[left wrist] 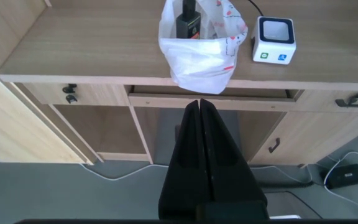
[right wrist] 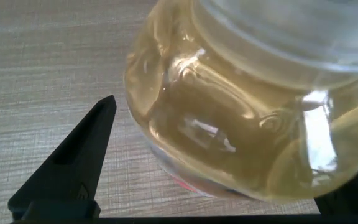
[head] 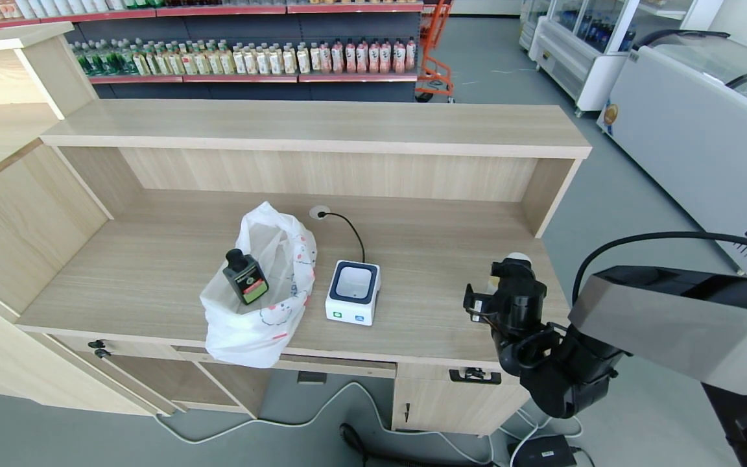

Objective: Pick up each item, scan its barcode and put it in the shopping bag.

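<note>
Two tools are in view, and their states differ. The left tool (left wrist: 200, 104) hangs low in front of the wooden surface (head: 153, 259), below its front edge, with its two dark fingers clenched flat against each other on nothing. The right tool (head: 508, 275) sits at the right end of the surface, released and straddling a clear bottle of yellowish liquid (right wrist: 241, 112). In the right wrist view one finger (right wrist: 79, 162) stands a little apart from the bottle's side with bare wood showing in between, and the bottle's base rests on the surface. A white shopping bag (head: 263, 318) stands near the middle of the surface, its mouth open and its lower part drooping over the front edge. A dark bottle with a black cap (head: 246, 277) leans inside it. Just beside the bag, on its right, stands the white barcode scanner (head: 353, 292), its window facing up, and its black cable (head: 351, 227) runs back to a round hole in the surface. Beyond the raised back ledge, store shelves (head: 250, 58) hold rows of drink bottles, and white chest freezers (head: 691, 110) stand off to the right.
</note>
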{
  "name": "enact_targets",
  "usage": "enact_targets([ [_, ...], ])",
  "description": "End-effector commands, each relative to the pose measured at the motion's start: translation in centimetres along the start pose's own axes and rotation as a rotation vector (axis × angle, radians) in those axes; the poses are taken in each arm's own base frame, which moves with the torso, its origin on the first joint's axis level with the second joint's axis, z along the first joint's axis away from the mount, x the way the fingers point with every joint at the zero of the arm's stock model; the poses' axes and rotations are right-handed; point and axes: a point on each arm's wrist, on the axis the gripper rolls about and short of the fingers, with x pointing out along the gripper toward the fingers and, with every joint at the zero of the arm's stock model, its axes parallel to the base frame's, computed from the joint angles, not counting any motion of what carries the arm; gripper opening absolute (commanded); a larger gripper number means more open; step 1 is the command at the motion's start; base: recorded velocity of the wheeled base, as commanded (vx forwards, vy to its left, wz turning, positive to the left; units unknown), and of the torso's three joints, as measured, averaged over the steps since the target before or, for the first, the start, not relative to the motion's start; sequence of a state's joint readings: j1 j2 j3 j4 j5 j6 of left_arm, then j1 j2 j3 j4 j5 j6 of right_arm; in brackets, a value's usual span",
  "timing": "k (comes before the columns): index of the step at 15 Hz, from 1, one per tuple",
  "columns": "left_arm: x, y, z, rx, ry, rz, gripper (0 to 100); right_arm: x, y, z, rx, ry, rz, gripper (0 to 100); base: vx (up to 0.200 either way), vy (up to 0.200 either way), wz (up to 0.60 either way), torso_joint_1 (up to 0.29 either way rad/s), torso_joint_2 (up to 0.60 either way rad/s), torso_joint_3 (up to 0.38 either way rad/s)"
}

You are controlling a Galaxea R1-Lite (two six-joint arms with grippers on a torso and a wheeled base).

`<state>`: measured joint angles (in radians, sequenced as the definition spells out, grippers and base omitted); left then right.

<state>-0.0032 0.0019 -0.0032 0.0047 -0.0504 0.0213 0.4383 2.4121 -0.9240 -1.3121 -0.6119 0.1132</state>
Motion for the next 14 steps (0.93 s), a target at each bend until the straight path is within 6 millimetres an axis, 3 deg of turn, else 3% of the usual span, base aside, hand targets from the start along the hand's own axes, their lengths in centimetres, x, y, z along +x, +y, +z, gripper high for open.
enact_targets([
  [1, 0.0, 0.0, 0.0, 0.0, 0.0, 0.0, 0, 0.4, -0.1, -0.4, -0.001, 0.003, -0.006, 100, 0.0, 0.0, 0.0, 0.0, 0.0, 0.0],
  [3, 0.0, 0.0, 0.0, 0.0, 0.0, 0.0, 0, 1.4, -0.4, -0.5, -0.013, -0.007, -0.019, 100, 0.0, 0.0, 0.0, 0.0, 0.0, 0.0],
  [4, 0.0, 0.0, 0.0, 0.0, 0.0, 0.0, 0, 1.8, -0.4, -0.3, -0.006, -0.016, -0.013, 0, 0.0, 0.0, 0.0, 0.0, 0.0, 0.0],
  [14, 0.0, 0.0, 0.0, 0.0, 0.0, 0.0, 0, 2.3, -1.8, 1.2, -0.042, -0.032, 0.01, 0, 0.0, 0.0, 0.0, 0.0, 0.0, 0.0],
])
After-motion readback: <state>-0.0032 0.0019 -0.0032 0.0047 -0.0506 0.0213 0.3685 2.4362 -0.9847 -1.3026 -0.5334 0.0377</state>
